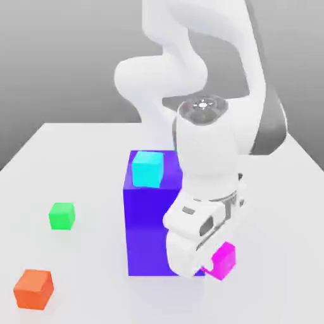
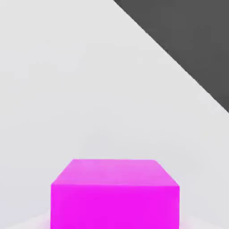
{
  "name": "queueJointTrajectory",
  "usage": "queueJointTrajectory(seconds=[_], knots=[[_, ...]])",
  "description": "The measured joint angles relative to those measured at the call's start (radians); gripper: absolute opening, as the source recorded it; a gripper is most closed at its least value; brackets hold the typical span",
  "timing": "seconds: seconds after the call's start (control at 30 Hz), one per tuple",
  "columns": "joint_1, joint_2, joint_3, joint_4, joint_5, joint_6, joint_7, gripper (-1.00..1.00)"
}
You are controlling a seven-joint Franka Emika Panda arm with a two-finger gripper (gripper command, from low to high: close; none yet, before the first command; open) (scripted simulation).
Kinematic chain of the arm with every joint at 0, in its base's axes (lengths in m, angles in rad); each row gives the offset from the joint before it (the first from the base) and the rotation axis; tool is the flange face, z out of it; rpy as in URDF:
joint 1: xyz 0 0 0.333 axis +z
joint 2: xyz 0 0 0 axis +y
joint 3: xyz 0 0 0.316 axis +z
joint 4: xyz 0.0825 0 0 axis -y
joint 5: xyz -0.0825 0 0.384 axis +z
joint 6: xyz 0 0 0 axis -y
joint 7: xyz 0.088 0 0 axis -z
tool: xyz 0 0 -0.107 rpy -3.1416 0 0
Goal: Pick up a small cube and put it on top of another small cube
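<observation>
Magenta cube [image 1: 224, 260] in lowered claw [image 1: 212, 266]

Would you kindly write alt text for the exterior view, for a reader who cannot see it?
A white robot arm bends down with its gripper shut on a small magenta cube, at the exterior view's right of a big purple-blue block with a cyan cube on top. A green cube and an orange cube sit apart on the white table.
</observation>
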Motion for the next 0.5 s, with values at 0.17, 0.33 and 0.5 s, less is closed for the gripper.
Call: queueJointTrajectory(seconds=[0.17, 0.33, 0.5], knots=[[-0.138, -0.044, -0.092, 0.011, 0.089, -0.053, -0.025, -1.0], [-0.353, -0.101, -0.195, -0.003, 0.101, -0.146, -0.084, -1.0], [-0.453, -0.128, -0.223, -0.04, 0.013, -0.199, -0.155, -1.0]])
